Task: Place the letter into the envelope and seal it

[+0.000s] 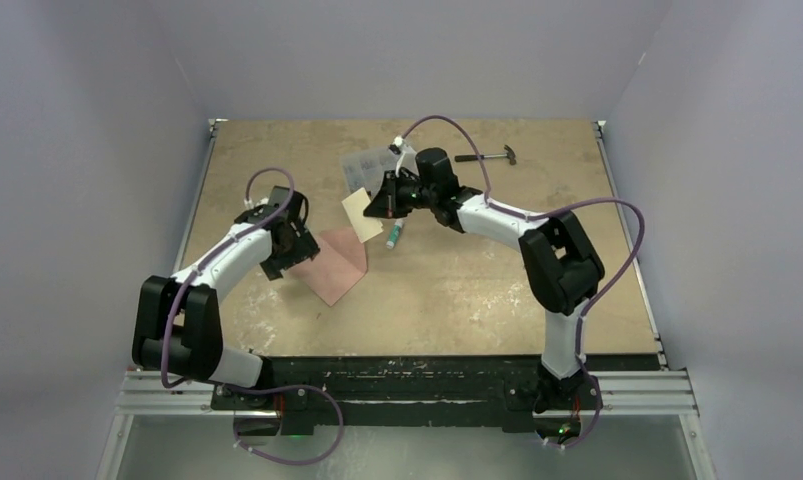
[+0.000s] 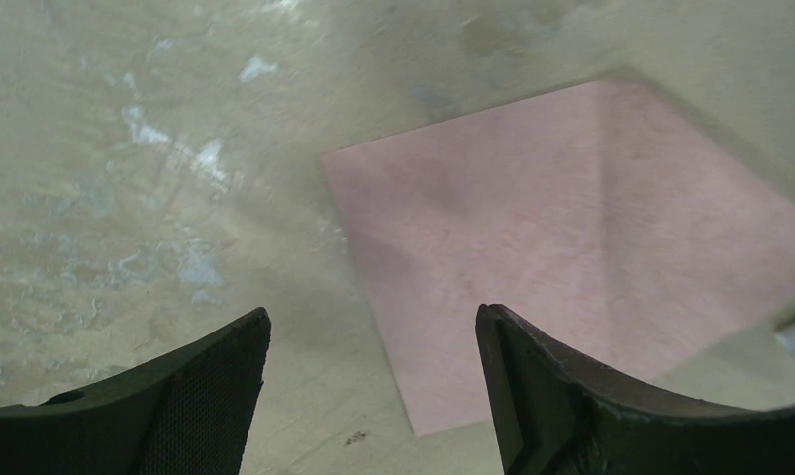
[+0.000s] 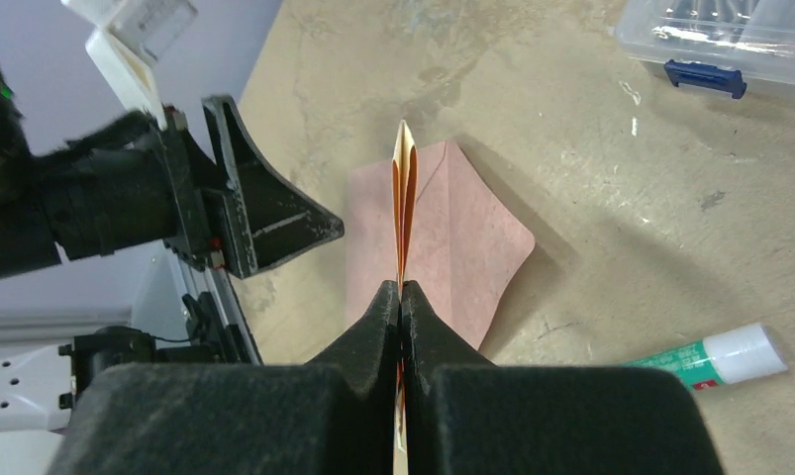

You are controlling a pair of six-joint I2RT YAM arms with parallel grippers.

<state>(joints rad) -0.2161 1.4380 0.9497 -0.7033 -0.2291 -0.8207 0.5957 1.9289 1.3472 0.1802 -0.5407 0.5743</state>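
The salmon-pink envelope point(image 1: 337, 262) lies flat on the table, also filling the left wrist view point(image 2: 581, 257) and lying below in the right wrist view point(image 3: 452, 242). My left gripper point(image 1: 289, 250) hovers open over the envelope's left edge point(image 2: 373, 332), nothing between its fingers. My right gripper point(image 1: 382, 205) is shut on the folded peach letter point(image 1: 362, 215), which sticks up edge-on from the closed fingertips point(image 3: 404, 213), held in the air just above and behind the envelope. The left gripper point(image 3: 225, 198) shows open at the left of the right wrist view.
A green-and-white glue stick point(image 1: 394, 236) lies right of the envelope point(image 3: 715, 361). A clear compartment box point(image 1: 367, 168) sits behind the right gripper point(image 3: 720, 45). A small hammer point(image 1: 489, 156) lies at the back right.
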